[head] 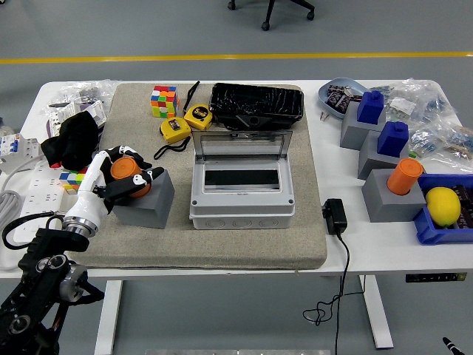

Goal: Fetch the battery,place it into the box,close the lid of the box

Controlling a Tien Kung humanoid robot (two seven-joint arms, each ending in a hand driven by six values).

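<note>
An orange cylinder, the battery (126, 170), stands in a grey block (145, 201) at the mat's left. My left hand (122, 177), white and black fingered, comes in from the lower left and is curled around the battery, which still sits on the block. The grey box (242, 200) lies at the mat's centre, to the right of the hand. Its clear-windowed lid (242, 145) is swung open towards the far side. A second orange cylinder (405, 176) stands in a grey block (392, 198) at the right. My right arm is out of view.
Two yellow tape measures (176, 130), a colour cube (164, 101) and a black tray (256, 106) lie behind the box. A black adapter (335, 216) with its cable lies right of the mat. Blue-topped grey blocks (362, 118), a blue bin with a lemon (442, 205) and bags crowd the right.
</note>
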